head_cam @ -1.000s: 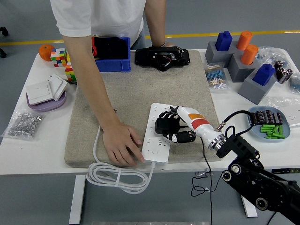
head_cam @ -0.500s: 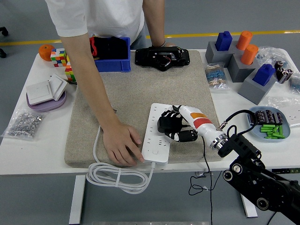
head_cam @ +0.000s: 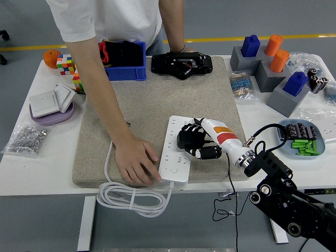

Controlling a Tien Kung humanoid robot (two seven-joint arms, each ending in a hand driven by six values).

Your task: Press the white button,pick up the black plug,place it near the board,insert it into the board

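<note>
Black plug (head_cam: 188, 138) sits clamped in our right hand (head_cam: 198, 142), over the white board (head_cam: 177, 157) a person's hand (head_cam: 135, 163) steadies. We should square its prongs to a socket, then press straight down.

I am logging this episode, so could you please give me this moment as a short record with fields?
Right hand: closed on the black plug, over the board
Left hand: out of view
Board: white power strip on the beige mat, cable coiled over the table's near edge
Person's hand: flat on the mat at the strip's near left corner, touching it
</note>
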